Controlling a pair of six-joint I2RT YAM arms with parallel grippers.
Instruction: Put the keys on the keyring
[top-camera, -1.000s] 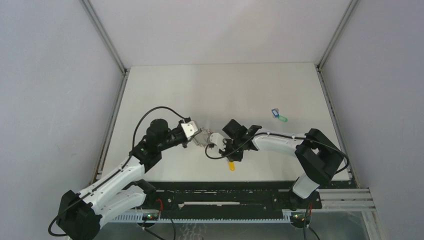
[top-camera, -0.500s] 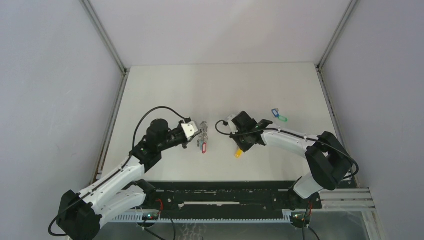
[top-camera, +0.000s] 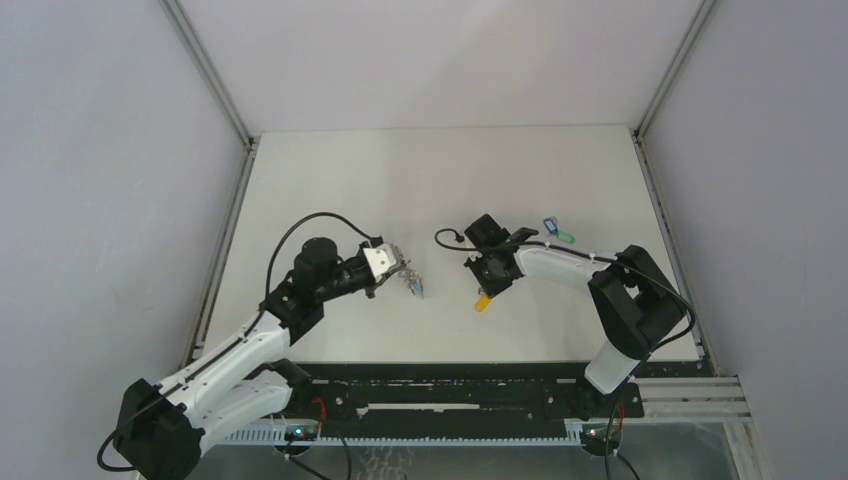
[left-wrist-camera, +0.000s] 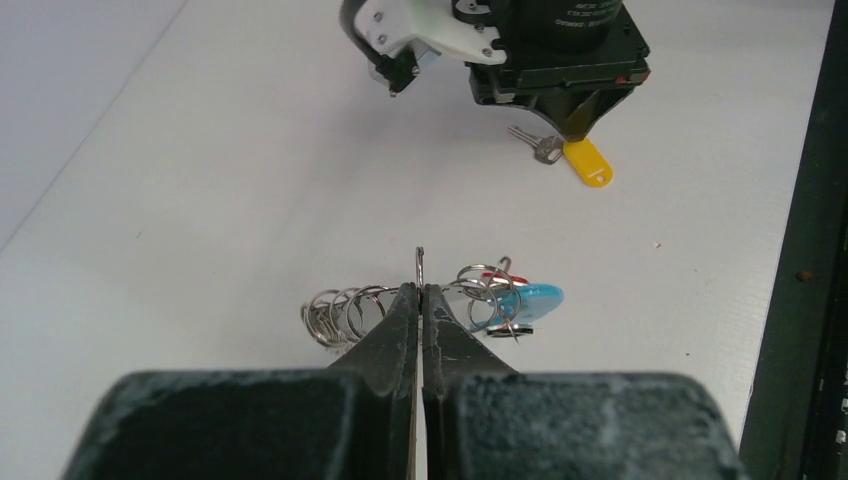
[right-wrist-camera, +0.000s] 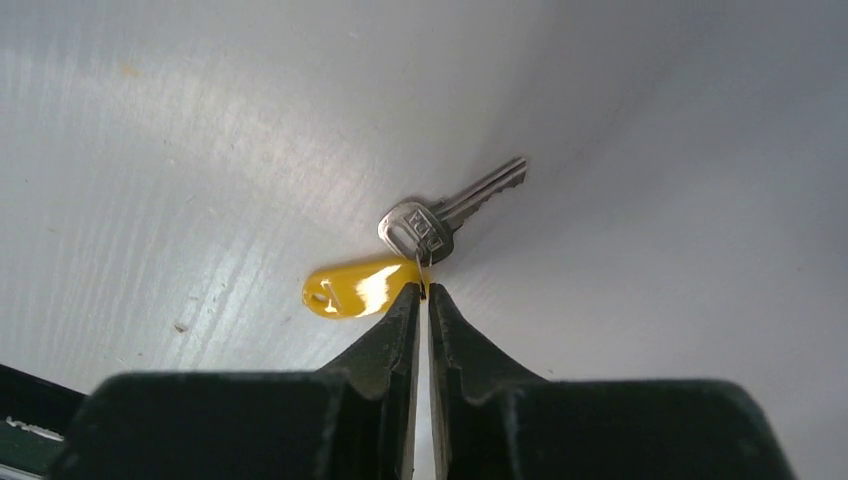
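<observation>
Keyring (left-wrist-camera: 490, 300) in tight-closed left claw (left-wrist-camera: 420, 290); yellow key (right-wrist-camera: 415, 232), now farther away, in tight-closed right claw (right-wrist-camera: 422, 292)

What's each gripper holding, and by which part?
Left gripper: keyring, by its thin wire loop. Right gripper: yellow-tagged key, by the small link between tag and key.

- L arm: base near-left; reaches fwd-right toward table mid; elbow bent; wrist approx level; left gripper (top-camera: 403, 271) jaws pressed together
- R arm: base near-right; forearm runs left; wrist pitched down; right gripper (top-camera: 487, 287) tips point tablewards, jaws closed to a hairline slit
- grippers apart, not facing
</observation>
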